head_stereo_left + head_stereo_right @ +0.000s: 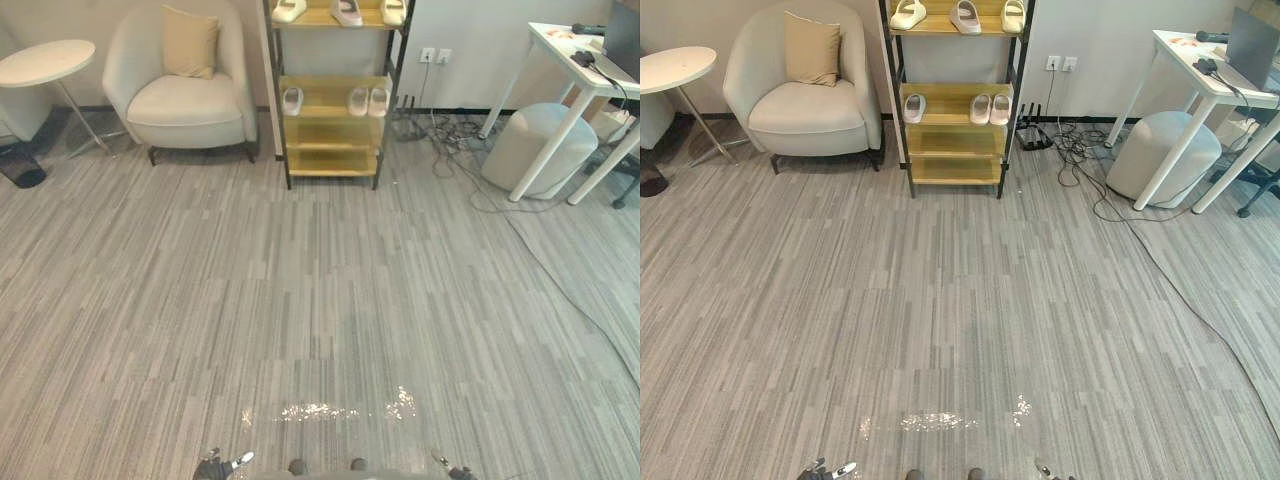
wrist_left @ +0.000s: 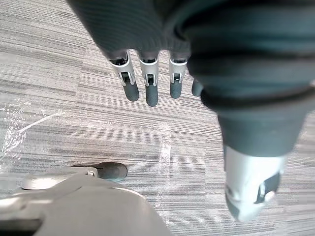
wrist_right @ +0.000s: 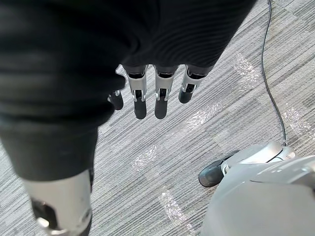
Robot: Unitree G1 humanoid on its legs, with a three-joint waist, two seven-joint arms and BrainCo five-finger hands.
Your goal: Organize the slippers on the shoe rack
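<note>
A black-framed shoe rack [image 1: 332, 163] with wooden shelves stands against the far wall. Its top shelf holds three pale slippers [image 1: 347, 10]. On the middle shelf a single slipper [image 1: 292, 100] lies at the left and a pair of slippers [image 1: 368, 100] at the right. The lowest shelves are bare. My left hand [image 2: 151, 93] hangs over the grey carpet with straight fingers and holds nothing. My right hand [image 3: 160, 101] hangs the same way, open, and both hands are far from the rack at the near edge of the eye views.
A cream armchair [image 1: 185, 85] with a cushion and a round side table [image 1: 45, 60] stand left of the rack. Right of it are floor cables [image 1: 450, 150], a round pouf [image 1: 540, 145] and a white desk [image 1: 580, 70]. Grey carpet stretches from me to the rack.
</note>
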